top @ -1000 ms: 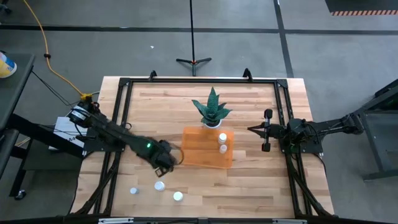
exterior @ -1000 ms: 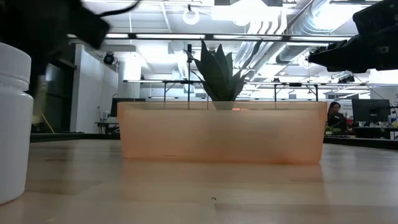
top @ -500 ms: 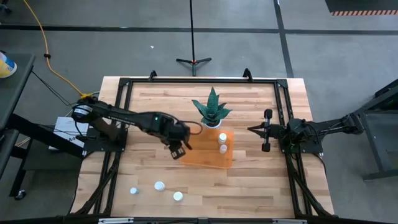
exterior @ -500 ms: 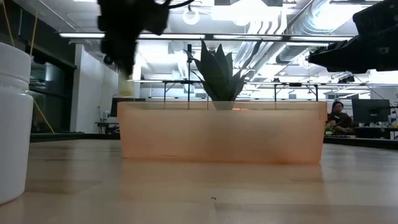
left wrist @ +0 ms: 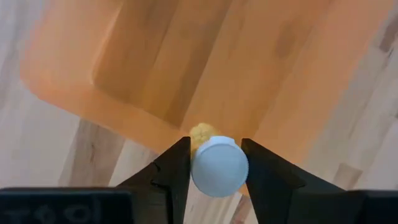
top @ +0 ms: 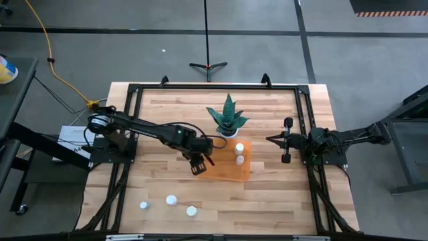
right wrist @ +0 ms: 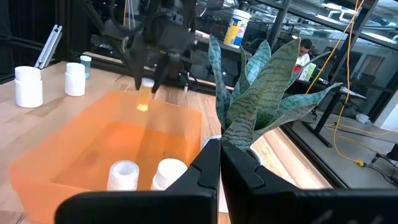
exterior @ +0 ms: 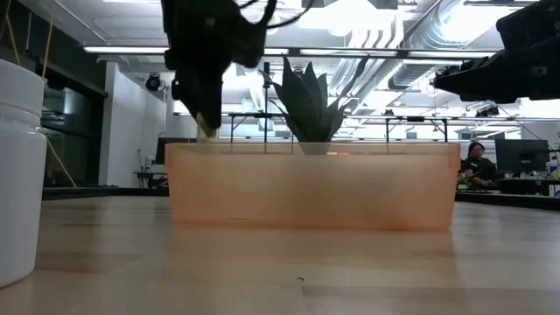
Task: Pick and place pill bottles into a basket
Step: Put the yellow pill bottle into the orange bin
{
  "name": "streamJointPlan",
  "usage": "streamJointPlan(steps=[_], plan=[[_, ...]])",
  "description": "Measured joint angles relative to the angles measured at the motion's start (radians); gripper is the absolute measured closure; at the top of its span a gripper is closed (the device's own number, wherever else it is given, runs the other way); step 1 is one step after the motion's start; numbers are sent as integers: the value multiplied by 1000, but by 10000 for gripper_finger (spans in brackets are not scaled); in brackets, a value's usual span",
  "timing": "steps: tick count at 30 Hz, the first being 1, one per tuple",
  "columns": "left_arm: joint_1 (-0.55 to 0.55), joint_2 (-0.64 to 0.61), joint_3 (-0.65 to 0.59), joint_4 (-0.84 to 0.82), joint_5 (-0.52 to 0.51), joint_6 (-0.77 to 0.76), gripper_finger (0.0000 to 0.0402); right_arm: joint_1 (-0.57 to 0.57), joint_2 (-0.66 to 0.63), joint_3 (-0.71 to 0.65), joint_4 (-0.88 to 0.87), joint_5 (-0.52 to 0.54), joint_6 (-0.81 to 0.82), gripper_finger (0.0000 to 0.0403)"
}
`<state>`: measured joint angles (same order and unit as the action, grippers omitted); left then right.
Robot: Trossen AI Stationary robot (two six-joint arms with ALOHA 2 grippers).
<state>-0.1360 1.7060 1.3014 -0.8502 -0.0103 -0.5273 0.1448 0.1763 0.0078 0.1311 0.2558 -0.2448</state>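
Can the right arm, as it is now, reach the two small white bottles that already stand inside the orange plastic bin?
Probably yes. The right gripper waits just beside the translucent orange plastic bin, and the two small white pill bottles stand at the bin's near end. Only the spiky green plant is close, off to one side.

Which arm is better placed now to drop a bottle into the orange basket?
Left. The left gripper already holds a pill bottle over the basket edge; the right gripper waits beside it, shut.

Bright, even overhead light leaves only soft shadows on the table (top: 267, 194), ceiling lamps (exterior: 267, 22) glare in the low view, and the nearest white bottle (exterior: 19, 175) looms blurred.
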Motion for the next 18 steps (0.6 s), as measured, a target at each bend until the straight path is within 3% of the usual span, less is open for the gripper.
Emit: streamJointPlan(steps=[8, 18], plan=[[0, 46, 0, 34, 4, 35, 249, 0, 0, 0, 0, 0, 0, 398], [-2, 46, -7, 44, -1, 50, 211, 0, 0, 0, 0, 0, -2, 402]])
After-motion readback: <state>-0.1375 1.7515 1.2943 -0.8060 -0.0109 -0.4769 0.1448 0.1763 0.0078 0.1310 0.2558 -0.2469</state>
